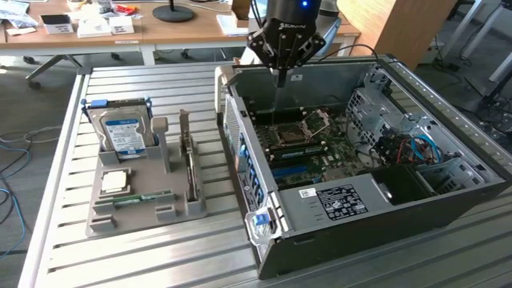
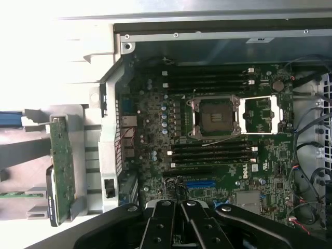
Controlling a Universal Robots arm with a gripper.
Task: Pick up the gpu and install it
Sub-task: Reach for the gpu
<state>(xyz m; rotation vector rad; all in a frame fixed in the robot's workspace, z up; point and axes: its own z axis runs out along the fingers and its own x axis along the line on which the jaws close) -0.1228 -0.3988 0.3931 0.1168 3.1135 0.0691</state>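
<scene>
On slatted metal desk [image 1: 120, 264], toward its edge at the exterior view's left: grey holder [image 1: 136, 215] with gpu [image 1: 190, 162] upright on edge. Alongside, open computer case [image 1: 384, 225]. Over its far end, tool [image 1: 280, 75] closed tight, holding nothing. Beyond, cluttered wooden desks [image 1: 184, 29], grey floor [image 1: 32, 108].

Pincer [image 2: 181, 208] closed over motherboard [image 2: 218, 155]; gpu [image 2: 62, 166] seemingly edge-on beside case [image 2: 110, 137].

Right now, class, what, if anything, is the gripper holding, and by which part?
Nothing is held. The gripper is shut and empty above the open computer case; the gpu stands on edge in the grey holder.
</scene>
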